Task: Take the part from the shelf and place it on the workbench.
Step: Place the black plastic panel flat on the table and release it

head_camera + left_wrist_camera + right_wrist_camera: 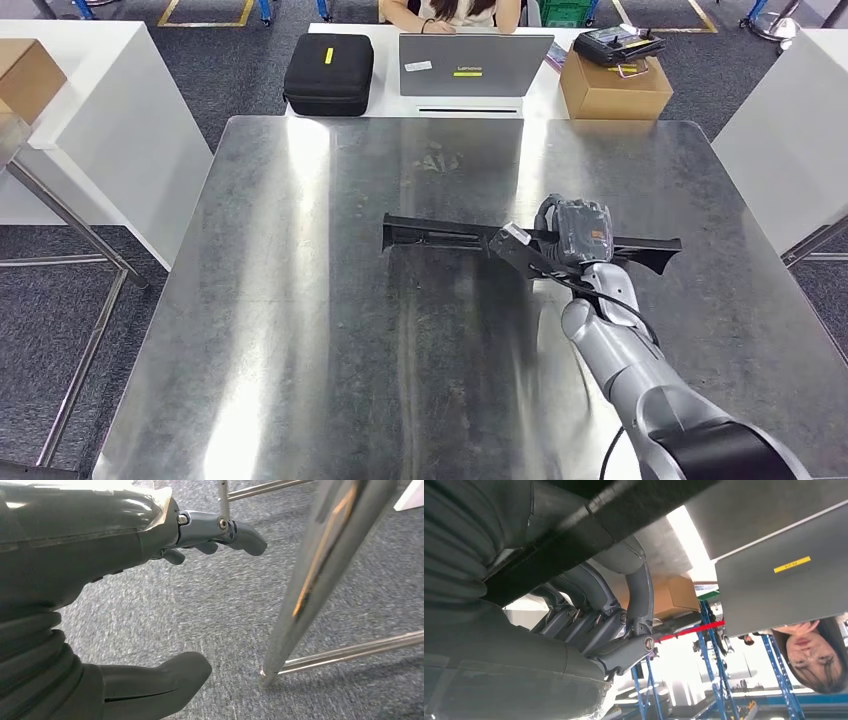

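Note:
The part [440, 237] is a long black bar lying crosswise over the middle of the steel workbench [300, 320]. My right hand [578, 232] grips it right of its middle, and the bar's far end sticks out past the hand. I cannot tell whether the bar touches the tabletop. In the right wrist view my fingers [624, 615] curl around the black bar [589, 525]. My left hand [100, 545] hangs low beside the bench over grey carpet, fingers apart, holding nothing.
Behind the workbench is a white desk with a grey laptop [475, 64], a black case [329, 74] and a cardboard box [614, 88]; a person [455, 12] sits there. White tables [100, 110] flank both sides. A chrome leg [310, 580] stands close to my left hand.

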You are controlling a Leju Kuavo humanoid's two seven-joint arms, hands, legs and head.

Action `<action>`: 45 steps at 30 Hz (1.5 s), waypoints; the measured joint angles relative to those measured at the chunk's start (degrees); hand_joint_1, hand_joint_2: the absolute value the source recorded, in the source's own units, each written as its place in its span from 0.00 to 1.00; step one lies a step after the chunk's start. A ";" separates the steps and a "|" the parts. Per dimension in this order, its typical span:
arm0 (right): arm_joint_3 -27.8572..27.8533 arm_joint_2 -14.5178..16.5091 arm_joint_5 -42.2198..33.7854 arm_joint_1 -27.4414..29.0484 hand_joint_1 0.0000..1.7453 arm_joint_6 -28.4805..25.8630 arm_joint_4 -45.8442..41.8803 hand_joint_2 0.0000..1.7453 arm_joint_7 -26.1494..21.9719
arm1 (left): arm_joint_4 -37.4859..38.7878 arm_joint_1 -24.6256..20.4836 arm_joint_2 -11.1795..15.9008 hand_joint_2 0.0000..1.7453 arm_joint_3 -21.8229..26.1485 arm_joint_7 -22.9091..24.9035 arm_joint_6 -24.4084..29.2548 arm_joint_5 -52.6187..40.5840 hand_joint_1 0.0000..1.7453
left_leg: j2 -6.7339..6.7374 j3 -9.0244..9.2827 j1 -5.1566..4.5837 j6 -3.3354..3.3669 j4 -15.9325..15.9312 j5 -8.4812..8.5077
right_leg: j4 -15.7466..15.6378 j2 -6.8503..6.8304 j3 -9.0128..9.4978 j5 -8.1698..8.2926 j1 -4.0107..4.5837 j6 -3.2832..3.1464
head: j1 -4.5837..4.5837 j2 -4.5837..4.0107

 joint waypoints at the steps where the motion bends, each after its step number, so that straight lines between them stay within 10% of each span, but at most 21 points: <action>1: 0.00 0.25 -0.32 0.64 1.00 -0.16 -0.07 1.00 -0.13 | -0.04 -0.13 -0.04 1.00 0.58 0.01 0.00 -0.43 0.00 | 0.06 0.16 0.01 -0.01 0.00 -0.06 | -0.01 0.03 0.09 -0.02 -0.04 0.01 | 0.03 0.00; 16: -1.54 5.77 -2.01 11.26 1.00 -6.21 -0.17 1.00 -1.93 | -0.32 -1.25 -0.30 1.00 3.36 0.74 -0.65 -3.63 0.00 | 1.32 1.73 0.38 -0.46 -0.24 -0.44 | -0.03 1.26 0.96 0.03 -0.02 -0.10 | 0.63 0.00; 45: -5.58 4.91 -1.41 12.31 1.00 -6.67 -1.30 1.00 -2.52 | 0.25 -2.22 0.21 1.00 4.74 4.37 -12.58 -0.55 0.00 | 0.84 1.92 0.46 -0.37 -0.05 -0.90 | -0.18 0.80 1.49 -0.30 -0.25 -0.20 | 0.63 0.00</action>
